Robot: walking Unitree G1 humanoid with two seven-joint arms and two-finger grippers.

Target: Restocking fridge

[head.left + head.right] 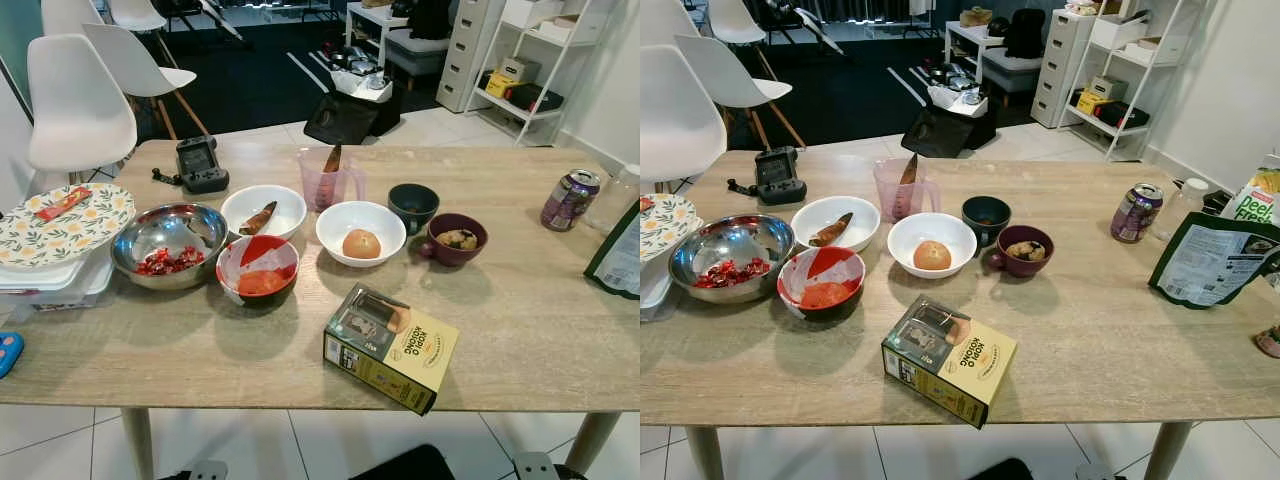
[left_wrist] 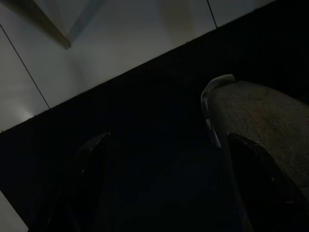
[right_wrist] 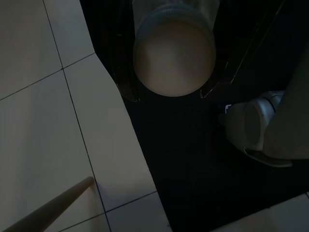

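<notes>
Surface (image 1: 520,330) laden: four bowls and two cups counted, one yellow box (image 1: 390,348) at near edge, one purple can (image 1: 570,199) far right. Left gripper (image 2: 159,183) held open over floor; right gripper state not discernible.

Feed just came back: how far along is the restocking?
Nothing looks put away. The right gripper holds a round container beside the robot. Left on the table: yellow box, soda can, bowl with round food, steel bowl, other bowls.
</notes>
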